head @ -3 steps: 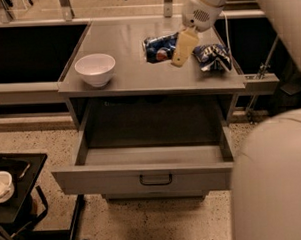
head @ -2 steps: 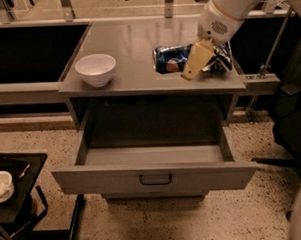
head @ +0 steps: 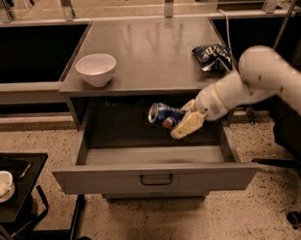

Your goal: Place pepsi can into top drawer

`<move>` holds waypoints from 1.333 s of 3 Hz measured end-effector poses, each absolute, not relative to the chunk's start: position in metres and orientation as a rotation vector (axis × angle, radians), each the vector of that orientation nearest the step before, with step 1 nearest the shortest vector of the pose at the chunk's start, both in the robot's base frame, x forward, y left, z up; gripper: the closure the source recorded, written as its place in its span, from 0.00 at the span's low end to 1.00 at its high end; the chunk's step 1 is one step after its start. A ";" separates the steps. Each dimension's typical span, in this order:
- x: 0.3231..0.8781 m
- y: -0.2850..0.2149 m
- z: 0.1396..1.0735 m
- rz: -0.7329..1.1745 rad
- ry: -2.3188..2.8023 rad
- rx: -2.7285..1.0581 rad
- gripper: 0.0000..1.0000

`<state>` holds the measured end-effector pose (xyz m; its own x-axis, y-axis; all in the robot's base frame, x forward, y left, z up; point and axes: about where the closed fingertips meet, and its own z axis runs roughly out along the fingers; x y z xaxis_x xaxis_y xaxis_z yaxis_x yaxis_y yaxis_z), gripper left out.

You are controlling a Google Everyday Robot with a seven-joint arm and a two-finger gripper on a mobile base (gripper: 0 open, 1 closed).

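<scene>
The top drawer (head: 103, 179) is pulled wide open, and we can see its bare grey floor inside. Its flat front has a dark handle (head: 156, 180) in the middle. The robot's white arm (head: 249, 82) comes in from the right side and bends down in front of the grey cabinet (head: 147, 47). At the end of the arm is the gripper (head: 178, 122). It is up in the air over the open drawer, lower than the cabinet top. The gripper is squeezed tight around the pepsi can (head: 162, 115). One pale finger (head: 189, 125) lies along the bottom of the can and the other one peeks out behind it. The can is blue with some red and white on it. It is tipped on its side, and its shiny silver end points to the left. The can is not touching the drawer floor; it hangs above the back part of the drawer, a bit to the right of the middle. On top of the cabinet sits a white bowl (head: 95, 68) near the front left corner. A crumpled blue and white chip bag (head: 212, 55) lies by the right edge. Down on the left there is a small black table (head: 16, 208) with a white cup (head: 0, 184) on it.
</scene>
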<state>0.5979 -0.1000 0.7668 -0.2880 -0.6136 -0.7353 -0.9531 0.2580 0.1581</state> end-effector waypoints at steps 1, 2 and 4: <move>0.631 -0.098 0.686 0.904 1.902 -1.270 1.00; 0.628 -0.094 0.636 0.973 1.931 -1.249 1.00; 0.624 -0.099 0.668 0.544 2.124 -1.445 1.00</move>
